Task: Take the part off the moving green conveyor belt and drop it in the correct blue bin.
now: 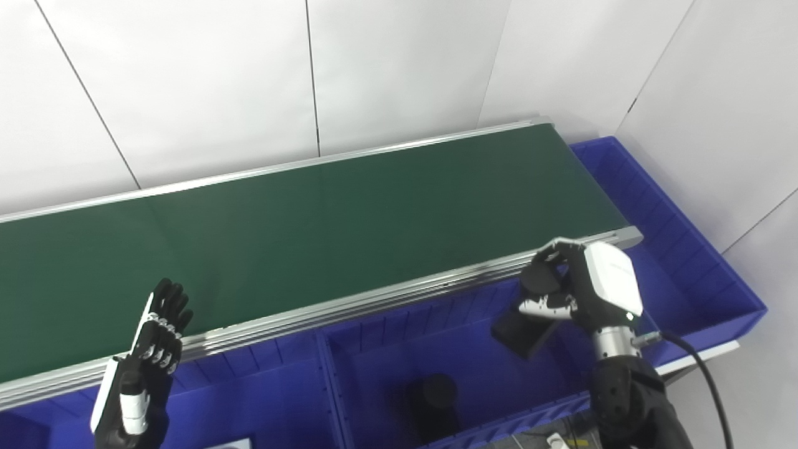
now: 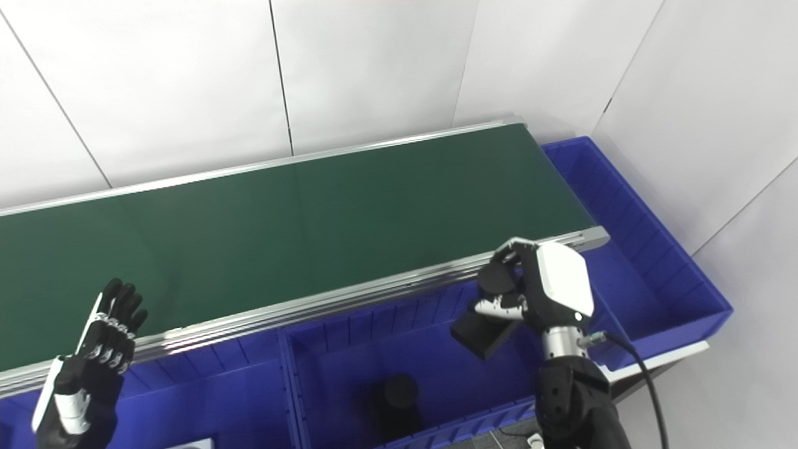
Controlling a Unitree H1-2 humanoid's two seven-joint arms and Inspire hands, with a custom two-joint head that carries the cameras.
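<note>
My right hand [image 1: 576,287] is shut on a black part [image 1: 527,324] with a round knob end and a blocky lower end, and holds it above the blue bin [image 1: 349,349] in front of the green conveyor belt [image 1: 312,231]. It also shows in the right eye view [image 2: 536,290]. The belt carries nothing. My left hand [image 1: 153,349] is open and empty, fingers up, at the belt's near rail on the left.
A black cylindrical part [image 1: 433,396] stands inside the middle bin compartment. A second blue bin [image 1: 698,249] sits past the belt's right end. A divider [image 1: 330,380] splits the front bin. White wall panels stand behind the belt.
</note>
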